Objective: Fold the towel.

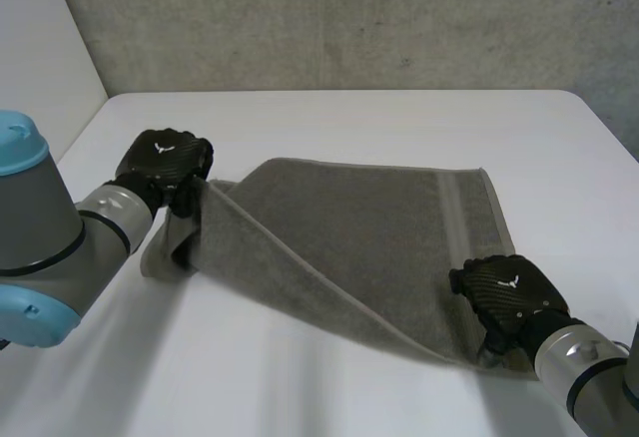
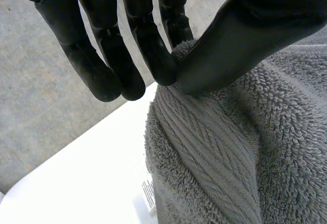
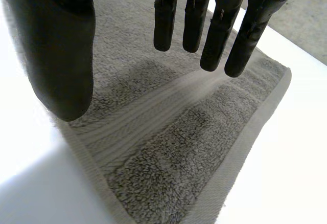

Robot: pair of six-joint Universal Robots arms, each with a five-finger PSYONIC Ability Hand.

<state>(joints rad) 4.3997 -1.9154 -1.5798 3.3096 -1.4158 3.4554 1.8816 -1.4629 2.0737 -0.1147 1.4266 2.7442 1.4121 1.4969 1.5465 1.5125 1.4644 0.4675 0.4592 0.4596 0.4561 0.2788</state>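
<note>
The towel point(image 1: 369, 237) lies across the middle of the surface point(image 1: 399, 118), its left end raised off it. The left robot hand point(image 1: 165, 163) is at that raised end, touching it; the right robot hand point(image 1: 509, 292) is over the towel's near right corner. A wall point(image 1: 349, 18) stands behind.

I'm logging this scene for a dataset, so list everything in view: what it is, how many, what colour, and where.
towel: one, grey, lying on the table, its left end raised and draped partly over.
label: one, white, at the towel's edge below the left hand.
table: one, white, under everything.
wall: one, grey concrete, behind the table.
left arm, right arm: two, grey with light-blue caps, at the near corners.
left hand: one, black, fingers and thumb pinching the towel's left end.
right hand: one, black, fingers straight, over the towel's near right corner.
</note>
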